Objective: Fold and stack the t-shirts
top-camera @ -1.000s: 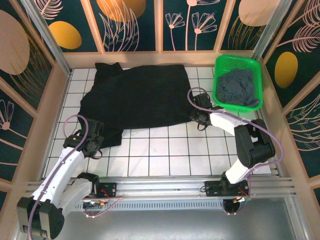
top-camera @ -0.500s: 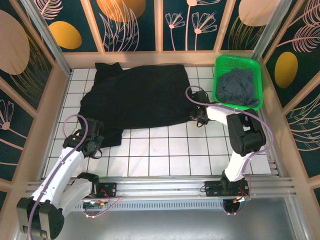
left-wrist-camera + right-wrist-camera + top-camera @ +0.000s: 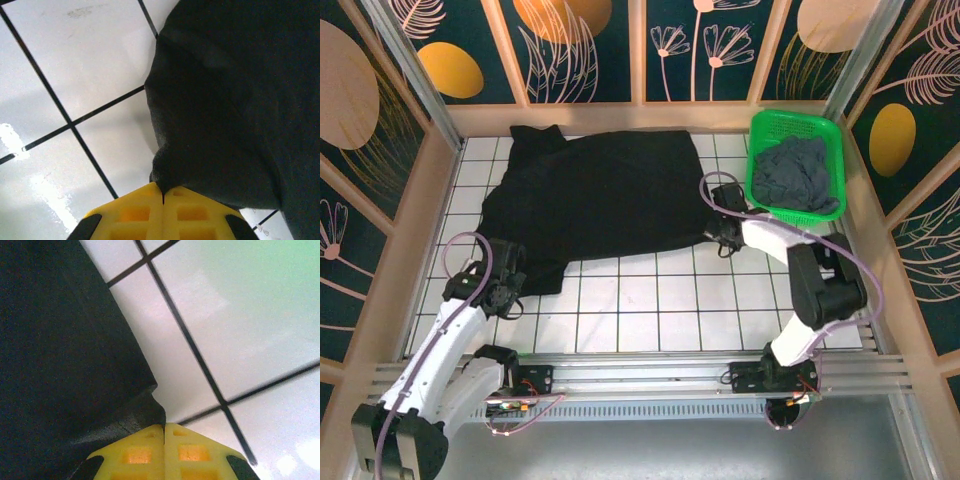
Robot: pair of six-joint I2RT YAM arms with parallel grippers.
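The black t-shirt lies spread over the white tiled floor at the back, a sleeve reaching to the back left. My left gripper is shut on the black t-shirt's near left corner, a fold of cloth pinched between the yellow fingers. My right gripper is shut on the shirt's near right corner, the hem caught at the tips of its yellow fingers. The slate grey-blue t-shirt lies crumpled in the basket.
A green plastic mesh basket stands at the back right, just beyond the right gripper. Wooden walls ring the tiled floor. A metal rail runs along the near edge by the arm bases.
The right arm shifted slightly, its elbow swinging out to the right while its gripper stayed on the shirt corner. The left arm barely moved.
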